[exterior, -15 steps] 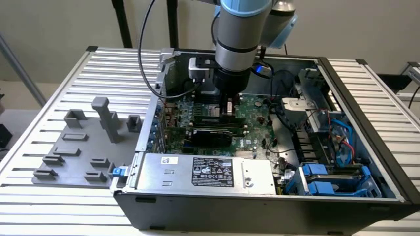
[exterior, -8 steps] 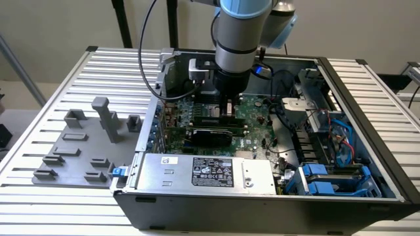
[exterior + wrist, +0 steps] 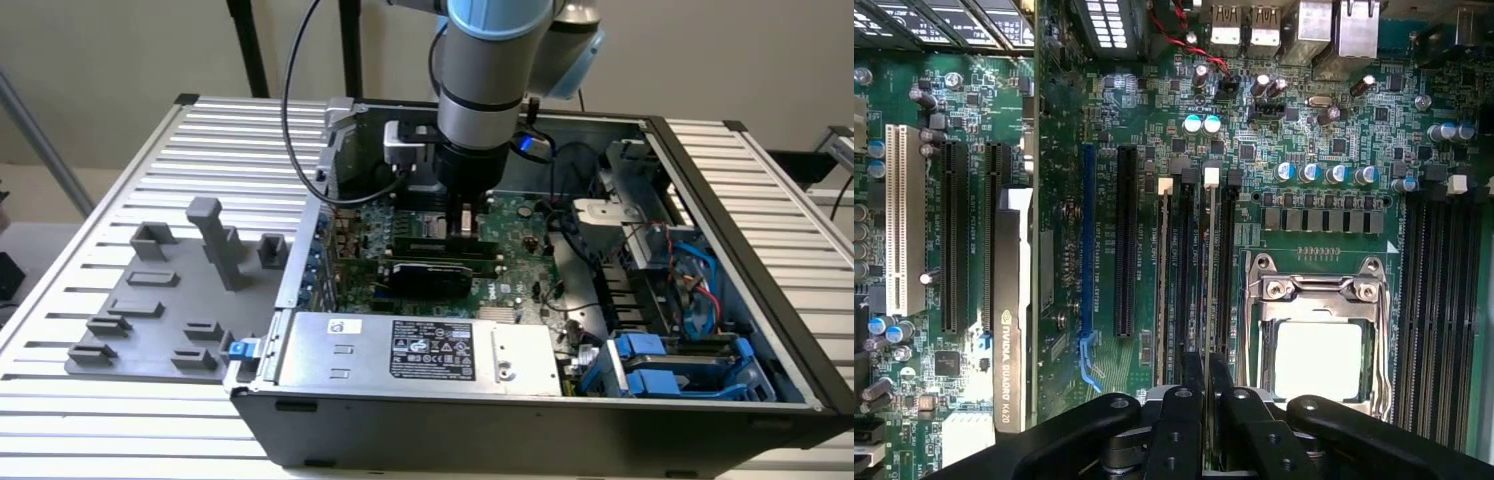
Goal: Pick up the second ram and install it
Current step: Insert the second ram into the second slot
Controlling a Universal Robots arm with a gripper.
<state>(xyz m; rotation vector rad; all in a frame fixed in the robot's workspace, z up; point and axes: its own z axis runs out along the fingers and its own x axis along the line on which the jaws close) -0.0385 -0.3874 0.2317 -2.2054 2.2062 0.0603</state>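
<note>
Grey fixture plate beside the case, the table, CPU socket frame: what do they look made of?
Fixture plate: likely plastic, matte; uniform dull grey, no glints.
Table: probably aluminium slats, satin; pale silvery ribs with soft sheen.
CPU socket frame: bare metal, likely steel, polished; bright highlights.

The second ram [image 3: 1210, 270], edge-on, seems partly hidden by the end effector [image 3: 1207, 372].
</note>
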